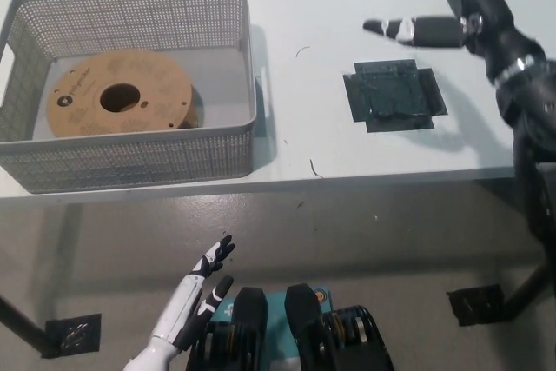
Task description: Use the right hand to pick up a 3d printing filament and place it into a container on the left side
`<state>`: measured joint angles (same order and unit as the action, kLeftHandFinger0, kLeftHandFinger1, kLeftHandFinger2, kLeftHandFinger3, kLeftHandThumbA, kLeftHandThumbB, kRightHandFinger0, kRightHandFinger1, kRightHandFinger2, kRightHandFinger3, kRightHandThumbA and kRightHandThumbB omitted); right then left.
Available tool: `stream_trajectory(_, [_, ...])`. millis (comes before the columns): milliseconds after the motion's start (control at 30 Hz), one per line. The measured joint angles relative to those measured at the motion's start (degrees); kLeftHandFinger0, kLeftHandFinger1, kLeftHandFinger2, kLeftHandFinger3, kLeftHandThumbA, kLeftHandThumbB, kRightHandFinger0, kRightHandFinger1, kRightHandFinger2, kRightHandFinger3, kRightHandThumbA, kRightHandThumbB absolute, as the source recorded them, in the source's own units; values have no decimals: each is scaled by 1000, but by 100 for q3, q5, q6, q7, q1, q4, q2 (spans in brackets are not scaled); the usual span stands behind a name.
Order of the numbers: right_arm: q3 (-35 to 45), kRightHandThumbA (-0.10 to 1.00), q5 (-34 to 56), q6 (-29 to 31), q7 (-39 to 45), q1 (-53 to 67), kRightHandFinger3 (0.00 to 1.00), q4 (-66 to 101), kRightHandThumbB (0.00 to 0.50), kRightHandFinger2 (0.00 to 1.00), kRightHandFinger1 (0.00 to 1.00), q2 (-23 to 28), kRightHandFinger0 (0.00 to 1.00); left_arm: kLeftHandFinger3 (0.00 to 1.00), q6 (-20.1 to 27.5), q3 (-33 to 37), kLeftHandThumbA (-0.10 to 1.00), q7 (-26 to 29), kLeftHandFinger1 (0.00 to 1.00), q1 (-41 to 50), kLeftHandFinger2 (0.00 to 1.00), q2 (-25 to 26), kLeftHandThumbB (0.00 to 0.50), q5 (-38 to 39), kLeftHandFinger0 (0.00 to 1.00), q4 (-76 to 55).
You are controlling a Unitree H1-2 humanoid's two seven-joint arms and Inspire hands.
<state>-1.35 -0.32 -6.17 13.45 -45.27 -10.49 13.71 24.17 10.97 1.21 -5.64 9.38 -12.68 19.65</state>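
Cardboard filament spool [121, 97] lies flat inside the mesh basket [221, 152] on the counter [304, 119]. Right of the basket, the black right robot hand [465, 10] hovers empty, fingers spread; best withdrawn clear. White left robot hand [193, 297] rests below, fingers apart.

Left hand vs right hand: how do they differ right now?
The left hand is white and hangs low, below the table edge; the right hand is black and raised over the table's far right. The left hand points up toward the basket; the right hand's fingers point left. Both are open and hold nothing.
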Motion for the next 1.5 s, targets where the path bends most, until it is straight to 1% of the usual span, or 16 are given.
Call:
stream_trajectory(133, [-45, 1000, -1, -95, -1, 402, 1000, 688, 432, 1000, 1000, -79, 1000, 1000, -1, 1, 1000, 0, 1000, 1, 1000, -2, 250, 0, 1000, 11])
stream_trajectory(233, [-99, 1000, -3, -132, -2, 669, 1000, 1226, 463, 1000, 1000, -152, 1000, 1000, -1, 3, 1000, 0, 1000, 2, 1000, -9, 248, 0, 1000, 25])
stream_trajectory(333, [-167, 1000, -4, -169, -2, 993, 1000, 1762, 430, 1000, 1000, -217, 1000, 1000, -1, 5, 1000, 0, 1000, 4, 1000, -14, 253, 0, 1000, 51])
stream_trajectory(467, [-264, 1000, -4, -187, -2, 1412, 1000, 2489, 444, 1000, 1000, -310, 1000, 1000, -1, 6, 1000, 1, 1000, 4, 1000, -23, 251, 0, 1000, 82])
stream_trajectory(567, [-356, 1000, -6, -195, -2, 1804, 1000, 3060, 382, 1000, 1000, -359, 1000, 1000, -1, 9, 1000, 1, 1000, 5, 1000, -32, 251, 1, 1000, 93])
stream_trajectory(700, [-459, 1000, -3, -178, -4, 2399, 1000, 3902, 373, 1000, 1000, -418, 1000, 1000, 0, 14, 1000, 3, 1000, 5, 1000, -53, 248, 1, 1000, 95])
stream_trajectory(733, [-472, 1000, 0, -155, -4, 2582, 1000, 4108, 339, 1000, 1000, -435, 1000, 1000, 1, 15, 1000, 4, 1000, 5, 1000, -63, 247, 1, 1000, 94])
stream_trajectory(767, [-484, 1000, 4, -112, -7, 2772, 1000, 4341, 360, 1000, 1000, -467, 1000, 1000, 2, 18, 1000, 6, 1000, 5, 1000, -74, 245, 2, 1000, 93])
stream_trajectory(867, [-499, 1000, 23, 180, -18, 3332, 1000, 4799, 359, 1000, 1000, -571, 1000, 1000, 10, 29, 1000, 10, 1000, 4, 1000, -110, 238, 5, 1000, 87])
stream_trajectory(967, [-496, 1000, 23, 447, -25, 3792, 1000, 4771, 366, 1000, 1000, -635, 1000, 1000, 12, 37, 1000, 9, 1000, 4, 1000, -124, 232, 6, 1000, 85])
stream_trajectory(1000, [-492, 1000, 18, 555, -31, 3929, 1000, 4723, 340, 1000, 1000, -661, 1000, 1000, 12, 38, 1000, 9, 1000, 4, 1000, -125, 230, 7, 1000, 85])
stream_trajectory(1067, [-487, 1000, 3, 739, -44, 4116, 1000, 4535, 336, 1000, 1000, -713, 1000, 1000, 12, 40, 1000, 9, 1000, 4, 1000, -127, 229, 7, 1000, 85])
stream_trajectory(1200, [-448, 1000, -22, 1118, -120, 4383, 1000, 3924, 357, 1000, 1000, -833, 1000, 1000, 18, 43, 1000, 9, 1000, 4, 1000, -127, 233, 9, 1000, 76])
stream_trajectory(1333, [-379, 1000, -75, 1476, -245, 4589, 1000, 3106, 239, 1000, 1000, -978, 1000, 1000, 27, 44, 1000, 10, 1000, 3, 1000, -126, 239, 12, 1000, 61])
stream_trajectory(1433, [-336, 1000, -106, 1712, -299, 4617, 1000, 2523, 222, 1000, 1000, -982, 1000, 1000, 28, 48, 1000, 10, 1000, 3, 1000, -126, 240, 16, 1000, 53])
stream_trajectory(1500, [-310, 1000, -131, 1884, -343, 4600, 1000, 2096, 232, 1000, 1000, -982, 1000, 1000, 28, 51, 1000, 10, 1000, 4, 1000, -126, 221, 16, 1000, 49])
